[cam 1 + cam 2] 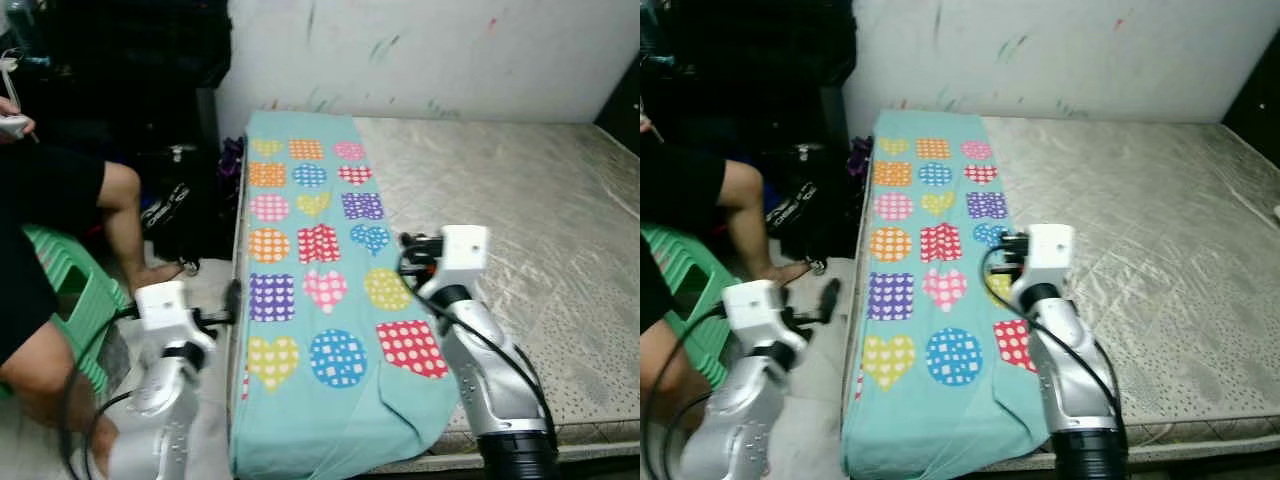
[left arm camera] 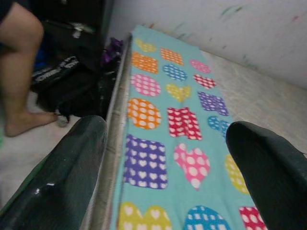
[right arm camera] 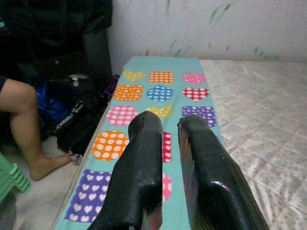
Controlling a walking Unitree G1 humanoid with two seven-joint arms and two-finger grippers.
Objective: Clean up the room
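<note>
The teal blanket (image 1: 320, 290) with coloured hearts and squares lies flat along the left edge of the mattress (image 1: 520, 210), its near end hanging over. My right gripper (image 3: 168, 143) hovers above it, fingers nearly together on nothing. My left gripper (image 2: 163, 167) is spread wide at the bed's edge, beside a seated person's leg (image 1: 125, 225).
</note>
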